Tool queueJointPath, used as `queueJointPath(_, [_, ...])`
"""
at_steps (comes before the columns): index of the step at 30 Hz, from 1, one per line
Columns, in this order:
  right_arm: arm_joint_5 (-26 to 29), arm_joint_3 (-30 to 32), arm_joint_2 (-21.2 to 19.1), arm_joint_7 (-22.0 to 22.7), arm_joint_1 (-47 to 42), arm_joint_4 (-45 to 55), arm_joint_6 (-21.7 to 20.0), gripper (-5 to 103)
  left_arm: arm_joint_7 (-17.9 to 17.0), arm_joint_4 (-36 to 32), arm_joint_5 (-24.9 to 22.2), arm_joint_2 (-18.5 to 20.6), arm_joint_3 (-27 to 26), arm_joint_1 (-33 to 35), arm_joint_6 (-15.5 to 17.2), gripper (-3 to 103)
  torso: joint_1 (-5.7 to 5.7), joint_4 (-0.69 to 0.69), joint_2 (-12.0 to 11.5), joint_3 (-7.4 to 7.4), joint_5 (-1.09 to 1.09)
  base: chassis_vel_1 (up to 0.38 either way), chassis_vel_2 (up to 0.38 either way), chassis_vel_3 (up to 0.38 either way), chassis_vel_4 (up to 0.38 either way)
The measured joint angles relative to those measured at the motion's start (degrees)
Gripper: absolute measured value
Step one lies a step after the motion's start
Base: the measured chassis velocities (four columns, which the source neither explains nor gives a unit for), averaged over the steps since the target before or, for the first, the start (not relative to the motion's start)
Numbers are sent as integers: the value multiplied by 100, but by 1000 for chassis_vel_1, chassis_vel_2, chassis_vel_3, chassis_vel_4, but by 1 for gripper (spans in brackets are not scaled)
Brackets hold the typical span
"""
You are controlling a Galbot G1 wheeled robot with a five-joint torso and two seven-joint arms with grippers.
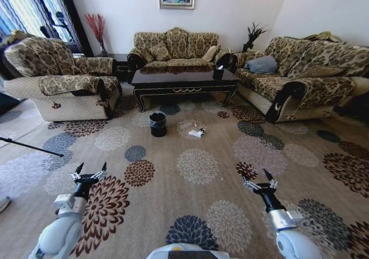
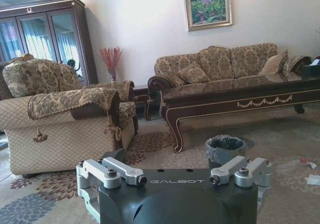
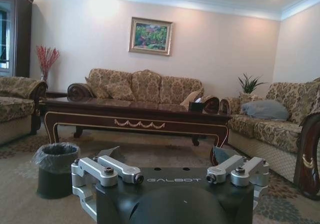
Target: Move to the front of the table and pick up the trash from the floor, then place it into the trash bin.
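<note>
The dark-brown table (image 1: 184, 85) stands ahead, across the flower-patterned floor (image 1: 198, 165). The black trash bin (image 1: 157, 124) with a clear liner sits on the carpet in front of the table's left half. The trash (image 1: 196, 133), a crumpled white paper with tiny red bits beside it, lies just right of the bin. My left gripper (image 1: 90, 170) and right gripper (image 1: 259, 181) hover low and near me, both open and empty, far short of the trash. The left wrist view shows the bin (image 2: 226, 148), the table (image 2: 240, 93) and the paper (image 2: 313, 179). The right wrist view shows the bin (image 3: 56, 166).
A patterned armchair (image 1: 57, 80) stands at the left, a sofa (image 1: 176, 48) behind the table, and another sofa (image 1: 305, 74) at the right. A black tissue box (image 1: 219, 72) sits on the table. A thin black rod (image 1: 29, 146) crosses the floor at the far left.
</note>
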Motion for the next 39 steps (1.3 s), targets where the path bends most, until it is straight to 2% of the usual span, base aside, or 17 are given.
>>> queueJointPath(6, [-271, 34, -233, 196, 402, -119, 74, 100, -4, -24, -2, 17, 11, -13, 53, 100, -45, 0, -109, -64, 1, 0, 0, 0, 0])
queueJointPath(9, [-10, -125, -706, 283, 833, -280, -68, 100, -22, -55, 45, 24, 95, -57, 88, 100, -89, 2, -214, -124, 0, 0, 0, 0, 0])
queueJointPath(13, [94, -306, -948, 270, 1066, -535, -124, 100, -37, -110, 128, 28, 179, -61, 122, 100, -127, 1, -313, -186, 1, 0, 0, 0, 0])
queueJointPath(21, [191, -471, -1041, 198, 1226, -800, -60, 100, -116, -179, 281, -26, 269, -126, 229, 100, -194, 0, -485, -290, 1, 0, 0, 0, 0])
queueJointPath(23, [199, -503, -1069, 187, 1236, -837, -81, 100, -127, -173, 468, -28, 317, -186, 157, 100, -219, 0, -544, -325, 0, 0, 0, 0, 0])
queueJointPath(29, [200, -518, -1102, 190, 1222, -851, -147, 100, -139, -266, 484, -35, 360, -238, 112, 100, -270, 0, -666, -397, 0, 0, 0, 0, 0])
queueJointPath(35, [163, -510, -1161, 196, 1140, -877, -409, 100, -105, -305, 524, 32, 364, -232, 75, 100, -321, 0, -799, -479, 0, 0, 0, 0, 0])
queueJointPath(39, [304, -502, -1199, 171, 1115, -916, -546, 100, -55, -341, 626, 99, 408, -172, -84, 100, -358, 0, -894, -536, 0, 0, 0, 0, 0])
